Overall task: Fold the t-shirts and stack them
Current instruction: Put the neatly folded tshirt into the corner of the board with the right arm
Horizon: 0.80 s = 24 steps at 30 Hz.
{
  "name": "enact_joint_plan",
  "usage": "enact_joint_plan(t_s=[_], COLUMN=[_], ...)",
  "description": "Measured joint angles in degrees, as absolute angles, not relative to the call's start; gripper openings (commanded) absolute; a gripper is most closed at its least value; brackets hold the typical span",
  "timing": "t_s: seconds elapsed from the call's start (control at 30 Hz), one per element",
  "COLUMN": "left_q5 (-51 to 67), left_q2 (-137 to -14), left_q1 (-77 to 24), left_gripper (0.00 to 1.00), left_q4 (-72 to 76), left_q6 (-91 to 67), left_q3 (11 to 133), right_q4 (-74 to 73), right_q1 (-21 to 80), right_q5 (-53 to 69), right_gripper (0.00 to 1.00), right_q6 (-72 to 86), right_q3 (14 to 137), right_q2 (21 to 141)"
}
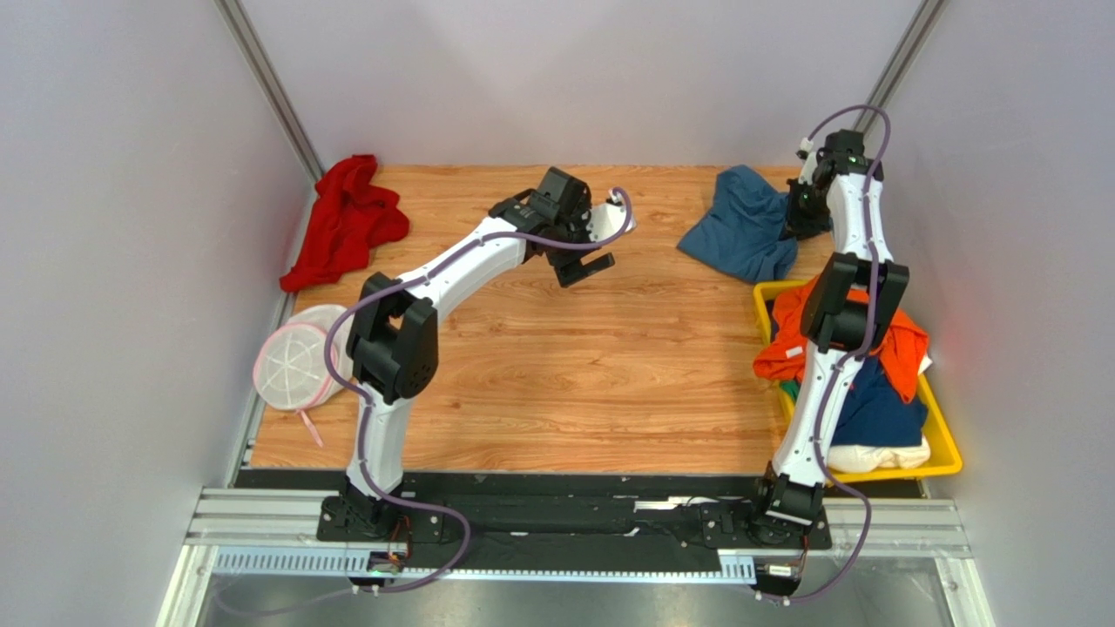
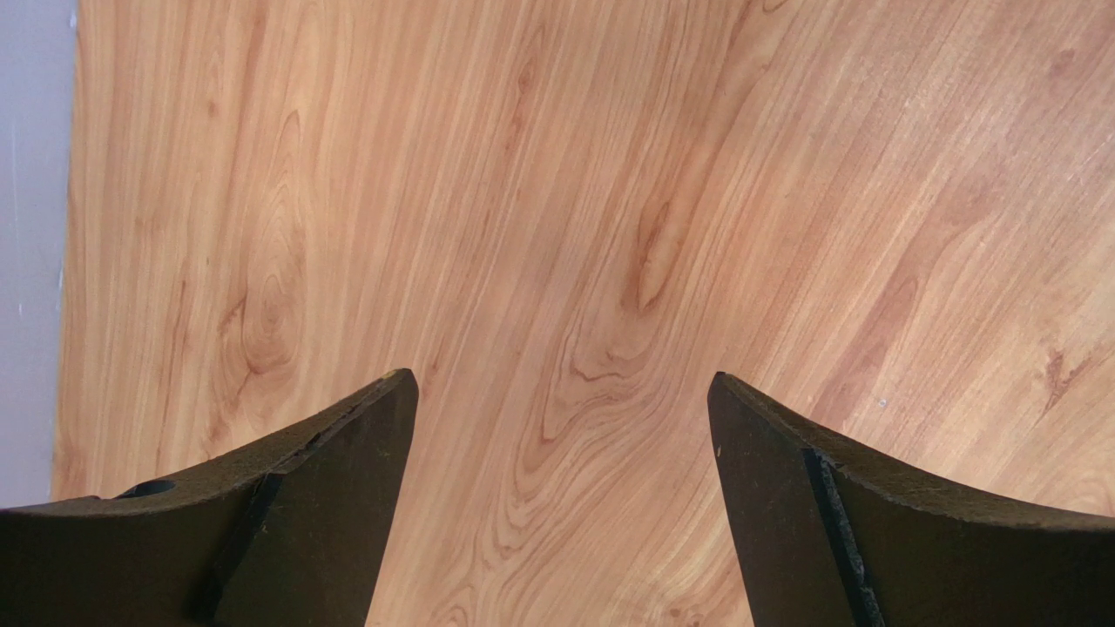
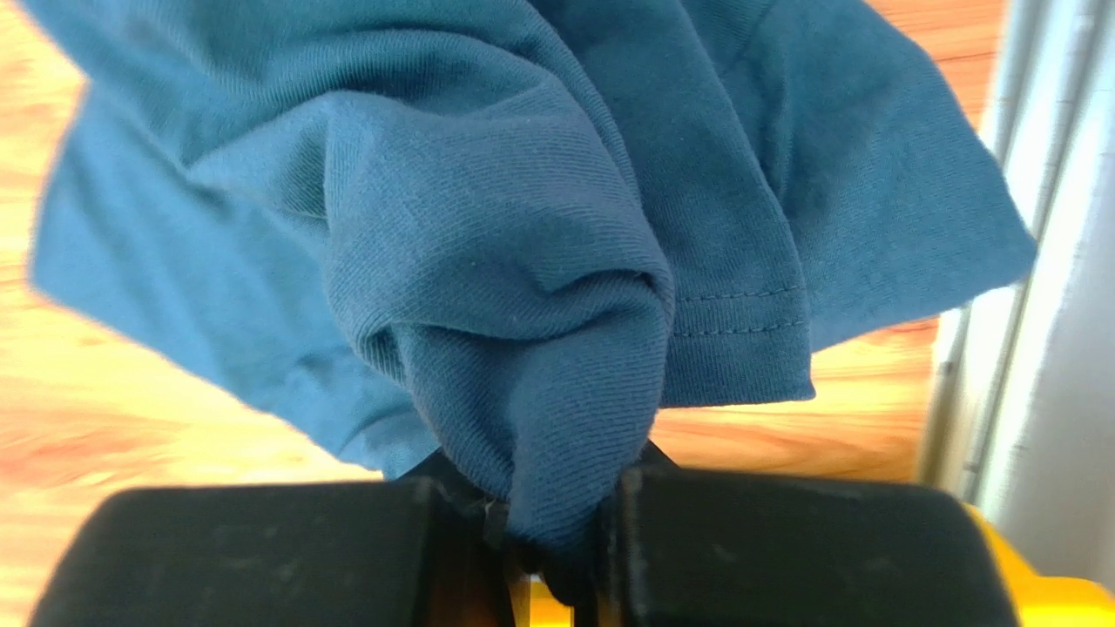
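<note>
cloth was bunched in the right pincer (image 3: 550, 520), which was clamped on the blue t-shirt (image 3: 524, 261) at the far right of the counter (image 1: 589, 379). the left pincer (image 2: 563, 392) hung open over bare wood. it seemed best to drag the shirt centreward, low, then spread it by a hem.

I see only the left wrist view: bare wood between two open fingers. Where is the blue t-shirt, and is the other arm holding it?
Observer: The right pincer is shut on the blue t-shirt, at the far right of the table.
Operator: Are there more shirts?
Observer: Yes, an orange t-shirt and a navy t-shirt lie in the yellow bin at the near right.
Operator: And on my side?
Observer: A red cloth lies at the far left corner.
</note>
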<state>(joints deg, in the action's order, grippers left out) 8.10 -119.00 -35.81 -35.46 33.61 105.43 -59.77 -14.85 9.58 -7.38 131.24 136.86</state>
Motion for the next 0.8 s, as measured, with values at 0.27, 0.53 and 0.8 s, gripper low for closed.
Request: enact_joint_plan(t_s=[0.27,0.53,0.8], left_q5=[7.4,6.9,6.7], left_q2=[-118.9,-118.9,-118.9], left_q1=[-35.8,-35.8,-35.8], left_gripper=[0.9,0.9,0.9], left_q4=[-35.3,-35.4,-35.4], left_q6=[34.5,35.1,35.3], left_q3=[103.5,101.9,101.9], right_q4=[-59.3,-53.1,-46.1], right_q1=[-14.3,-14.0,-13.9], right_q5=[-0.1,-7.8,-13.6], right_gripper=[0.0,0.0,0.1], right_q6=[-11.6,-17.4,-23.4], right_q3=[134.3,134.3,134.3], right_q2=[139.6,139.6,140.0])
